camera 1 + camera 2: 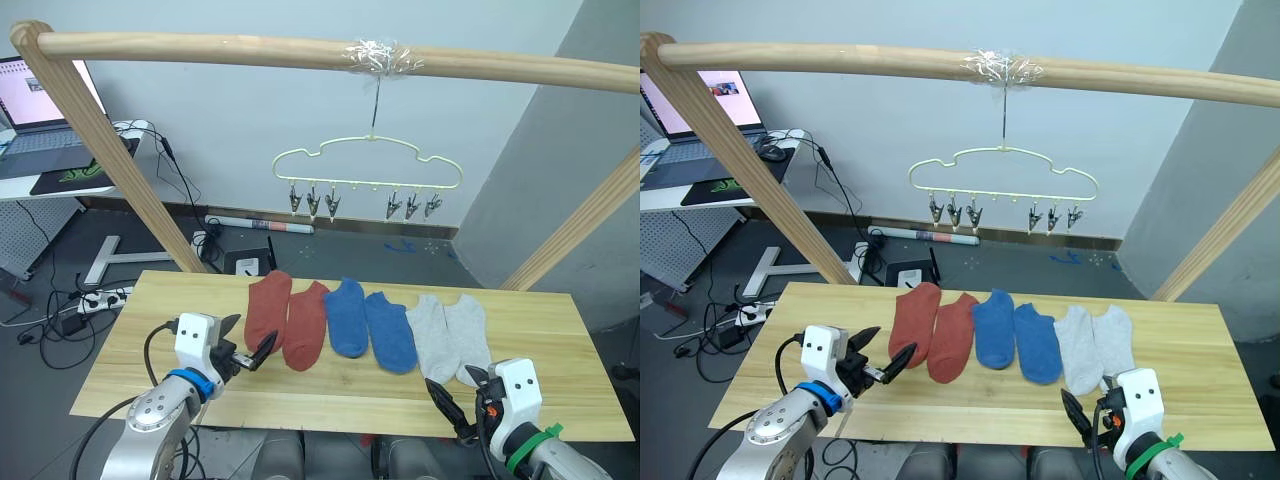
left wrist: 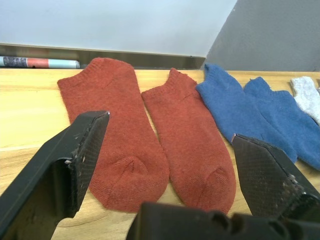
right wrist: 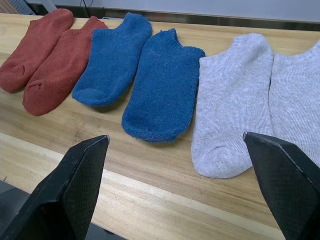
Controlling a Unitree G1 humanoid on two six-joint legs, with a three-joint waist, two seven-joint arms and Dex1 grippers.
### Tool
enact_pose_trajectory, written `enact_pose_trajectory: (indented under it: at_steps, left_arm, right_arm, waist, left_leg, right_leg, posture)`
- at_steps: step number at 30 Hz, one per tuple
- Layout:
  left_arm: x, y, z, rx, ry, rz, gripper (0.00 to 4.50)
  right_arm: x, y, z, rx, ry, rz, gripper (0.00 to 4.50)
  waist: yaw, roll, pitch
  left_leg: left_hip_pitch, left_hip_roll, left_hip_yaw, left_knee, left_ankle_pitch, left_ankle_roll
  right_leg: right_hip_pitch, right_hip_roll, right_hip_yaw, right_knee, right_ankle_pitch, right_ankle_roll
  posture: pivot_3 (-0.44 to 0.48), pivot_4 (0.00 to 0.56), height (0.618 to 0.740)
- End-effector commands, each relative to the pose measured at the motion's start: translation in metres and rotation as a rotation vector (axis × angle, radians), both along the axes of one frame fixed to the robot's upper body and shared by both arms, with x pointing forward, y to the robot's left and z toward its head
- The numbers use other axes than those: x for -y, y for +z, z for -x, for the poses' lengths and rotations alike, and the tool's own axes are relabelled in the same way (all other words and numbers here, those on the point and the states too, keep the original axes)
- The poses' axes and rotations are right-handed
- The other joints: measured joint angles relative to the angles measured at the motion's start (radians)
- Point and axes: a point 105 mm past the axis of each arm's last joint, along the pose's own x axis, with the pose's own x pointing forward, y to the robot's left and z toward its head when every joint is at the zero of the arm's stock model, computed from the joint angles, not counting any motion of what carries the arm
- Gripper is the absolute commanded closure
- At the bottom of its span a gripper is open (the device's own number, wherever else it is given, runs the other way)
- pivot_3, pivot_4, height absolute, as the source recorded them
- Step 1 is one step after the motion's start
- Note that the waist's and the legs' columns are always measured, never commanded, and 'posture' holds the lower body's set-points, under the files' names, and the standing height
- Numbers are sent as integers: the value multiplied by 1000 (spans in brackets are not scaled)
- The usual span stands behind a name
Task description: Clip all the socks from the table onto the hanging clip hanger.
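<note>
Left gripper [image 1: 249,345] and right gripper [image 1: 459,396] hover, fingers spread.

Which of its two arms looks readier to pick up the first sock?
Probably the left. Its open left gripper sits right beside the toe of the outer rust-red sock, while the right gripper, also open, hangs at the table's near edge, short of the grey socks.

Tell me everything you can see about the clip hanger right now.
The clip hanger is thin pale yellow-green wire bent into a wavy, cloud-like outline. Its hook runs up to the wooden pole, where clear tape is wrapped around the spot. Six small metal clips dangle along its bottom bar, three on each side, all empty. It hangs level above the table, touching no sock.
</note>
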Motion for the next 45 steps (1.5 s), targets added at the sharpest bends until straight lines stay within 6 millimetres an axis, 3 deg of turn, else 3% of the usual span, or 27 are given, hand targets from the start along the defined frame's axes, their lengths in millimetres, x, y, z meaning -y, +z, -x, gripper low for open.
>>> enact_pose_trajectory:
  at_steps: [1, 10, 17, 22, 23, 27, 36, 41, 45]
  left_arm:
    - [1, 10, -4, 44, -13, 6, 27]
    - [-1, 13, -8, 51, 7, 29, 27]
    - [5, 36, -30, 116, 34, 78, 27]
    - [14, 54, -46, 188, 46, 80, 1194]
    - [15, 57, -49, 199, 47, 75, 1454]
    - [24, 68, -63, 242, 40, 57, 1454]
    - [35, 91, -109, 316, 145, 41, 1454]
    - [44, 101, -127, 330, 149, 76, 1454]
    - [51, 107, -138, 351, 139, 83, 1454]
  right_arm:
    - [-1, 11, -3, 47, 8, -3, 0]
    - [-2, 10, -2, 48, 11, -1, 0]
    - [-1, 11, -4, 51, 21, 2, 0]
    - [0, 20, -11, 85, 41, 14, 0]
    - [0, 25, -14, 103, 47, 15, 0]
    - [2, 50, -31, 180, 84, 26, 0]
    - [-3, 138, -67, 365, 286, 82, 0]
    - [-13, 173, -76, 437, 352, 130, 0]
    - [-29, 188, -76, 480, 403, 138, 0]
  waist:
    - [0, 0, 0]
    - [0, 0, 0]
    - [1, 0, 0]
    - [1, 0, 0]
    - [0, 0, 0]
    - [0, 0, 0]
    - [-1, -1, 1]
    - [-1, -3, 2]
    - [-1, -4, 3]
  left_leg:
    - [0, 0, 0, 0, 0, 0]
    - [3, 0, 0, 0, 0, 0]
    - [8, 0, 0, 0, 0, 0]
    - [9, 0, 0, 0, 0, 0]
    - [9, 0, 0, 0, 0, 0]
    - [10, 0, 0, 0, 0, 0]
    - [11, -1, 1, 1, 0, 0]
    - [11, -2, 1, 0, 0, 1]
    - [10, -2, 0, 0, 0, 1]
  right_leg:
    - [0, 0, 0, 0, 0, 0]
    - [3, 0, 0, 0, 0, 0]
    - [8, 0, 0, 0, -2, 2]
    - [10, 0, 0, 0, -2, 4]
    - [10, 0, 0, 0, -2, 4]
    - [10, 0, 1, 0, -2, 5]
    - [12, 1, 2, 0, 2, 3]
    - [12, 1, 2, -1, 2, 3]
    - [11, 1, 1, -1, 2, 3]
  posture:
    - [120, 154, 740]
    - [124, 151, 740]
    - [125, 147, 740]
    - [126, 146, 740]
    - [121, 144, 740]
    - [117, 146, 740]
    - [92, 157, 740]
    - [80, 167, 740]
    - [70, 172, 740]
